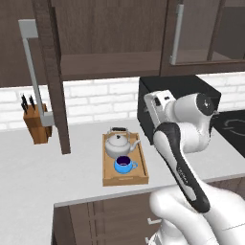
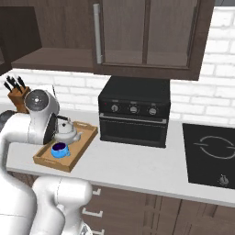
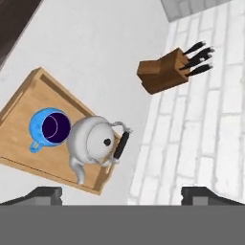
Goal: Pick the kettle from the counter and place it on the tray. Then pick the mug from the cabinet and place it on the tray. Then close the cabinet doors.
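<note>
You're looking at a light-grey counter with the dark wall cabinet above it, one of the cabinet doors swung open edge-on toward you, its long grey bar handle facing left. A black countertop oven sits to the right of the wooden tray. On that tray you have the silver kettle at the back, spout to the right, and the blue mug just in front of it, both upright and inside the rim. A knife block stands well to the left by the brick wall. Your gripper hangs high up toward the tray's near side, its fingers spread as wide as they go, holding and touching nothing.
</note>
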Available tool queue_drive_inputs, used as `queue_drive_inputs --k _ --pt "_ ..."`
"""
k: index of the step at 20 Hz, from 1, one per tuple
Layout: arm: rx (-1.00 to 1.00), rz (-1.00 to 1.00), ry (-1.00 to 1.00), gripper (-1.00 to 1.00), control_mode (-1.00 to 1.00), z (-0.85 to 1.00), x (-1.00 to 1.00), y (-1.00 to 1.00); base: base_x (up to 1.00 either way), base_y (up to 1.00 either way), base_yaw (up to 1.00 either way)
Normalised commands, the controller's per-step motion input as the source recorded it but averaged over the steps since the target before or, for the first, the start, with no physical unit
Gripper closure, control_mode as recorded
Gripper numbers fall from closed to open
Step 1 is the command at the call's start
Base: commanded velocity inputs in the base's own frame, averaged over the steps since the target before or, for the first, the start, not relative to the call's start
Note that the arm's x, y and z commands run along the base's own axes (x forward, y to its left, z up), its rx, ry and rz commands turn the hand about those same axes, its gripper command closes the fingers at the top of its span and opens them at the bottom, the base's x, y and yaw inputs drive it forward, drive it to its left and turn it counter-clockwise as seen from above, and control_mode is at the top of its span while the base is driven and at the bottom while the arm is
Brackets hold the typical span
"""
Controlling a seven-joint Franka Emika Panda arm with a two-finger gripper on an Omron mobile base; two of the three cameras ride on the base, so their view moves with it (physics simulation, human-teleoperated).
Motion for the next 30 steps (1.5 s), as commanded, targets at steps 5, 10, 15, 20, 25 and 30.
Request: queue_drive_inputs --k 5,10,15,20,25,30 --pt "-0.14 -0.19 -0.13 -1.0 -1.0 0.15 -0.11 0.55 0.0 0.0 0.0" --pt "-0.23 -0.07 0.0 -1.0 -1.0 -0.25 0.0 0.32 0.0 0.0 0.0" --pt "-0.17 -0.17 -0.27 -1.0 -1.0 0.08 -0.01 0.0 0.0 0.0 0.0" --pt "-0.29 -0.23 -0.28 -1.0 -1.0 0.18 -0.1 0.16 0.0 0.0 0.0" --pt "-0.31 -0.24 -0.13 -1.0 -1.0 0.0 -0.17 0.4 0.0 0.0 0.0" --pt "-0.24 -0.25 -0.12 -1.0 -1.0 -0.02 -0.32 0.5 0.0 0.0 0.0"
